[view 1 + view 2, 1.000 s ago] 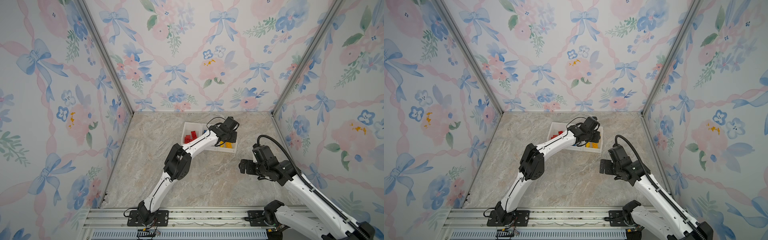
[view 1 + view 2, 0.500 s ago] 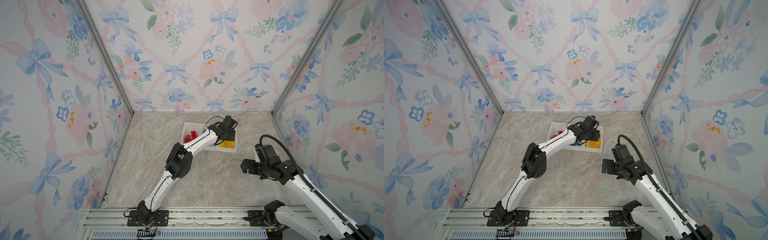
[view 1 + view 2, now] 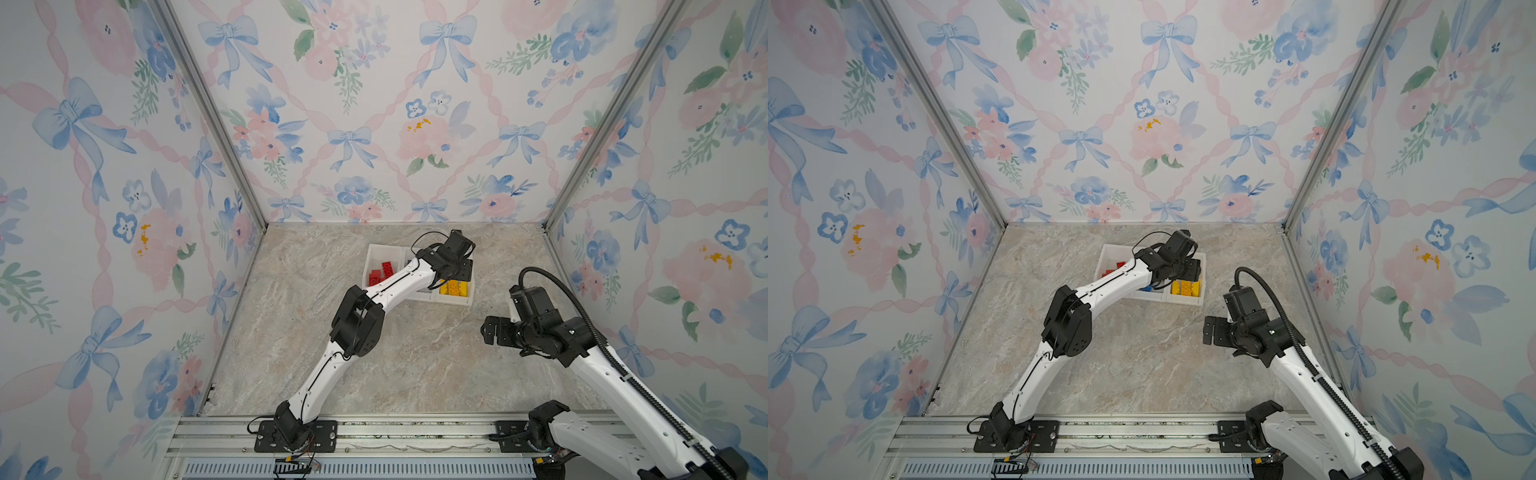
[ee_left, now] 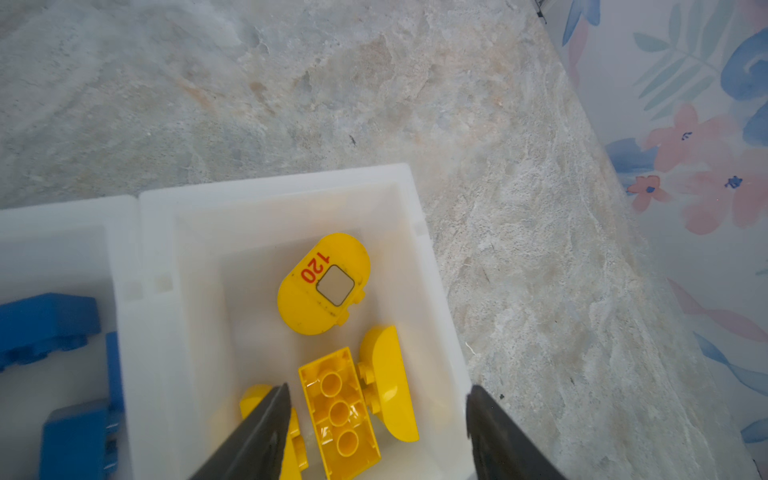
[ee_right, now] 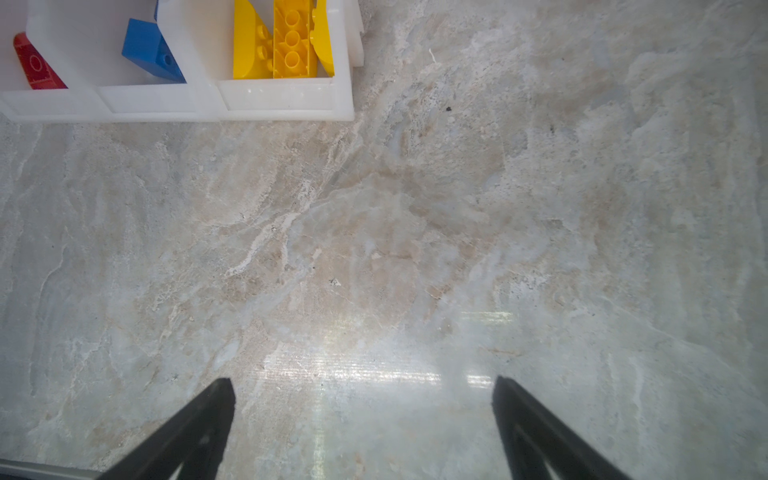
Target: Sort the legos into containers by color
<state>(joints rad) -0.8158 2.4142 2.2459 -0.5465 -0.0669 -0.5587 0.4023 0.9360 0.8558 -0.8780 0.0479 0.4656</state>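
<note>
- Bins (image 3: 382, 251) (image 3: 1113, 249): 3 white ones joined in a row, toward back of table (image 3: 282, 332). Row runs left-right in both top views.
- L gripper (image 4: 376, 392): fingers spread, nothing pinched btwn them. It hangs over the right-end bin (image 4: 274, 183), w/ the arm reaching across the row in both top views.
- Yellow brick (image 4: 338, 411): oblong, lies in right-end bin directly below L gripper. Upside down, round hollow sockets facing up.
- Its long axis runs across the row, square to the bin's near wall (image 5: 274, 97).
- Curved yellow piece (image 4: 390, 382): touches brick's long side, btwn brick and bin's outer wall. Long axis parallel to brick.
- Another yellow piece (image 4: 253, 401): just beside brick's other long side, partly hidden by a finger (image 4: 262, 436). Can't tell its full shape from left wrist view.
- Oval yellow piece (image 4: 324, 286): flat on bin floor, apart from the other three. Red "120" and a grey square on its upper face. Long axis skewed to bin walls.
- Blue pieces (image 4: 45, 324): in middle bin, blurred in left wrist view. A sloped one (image 5: 151, 52) sits by the wall shared w/ the yellow bin.
- Red pieces (image 3: 380, 272): in left-end bin, several bunched together. Can't tell their axes.
- R gripper (image 5: 363, 382): spread wide, empty, over bare table. It's on the near-right side of the bins and well apart from them (image 3: 490, 330).
</note>
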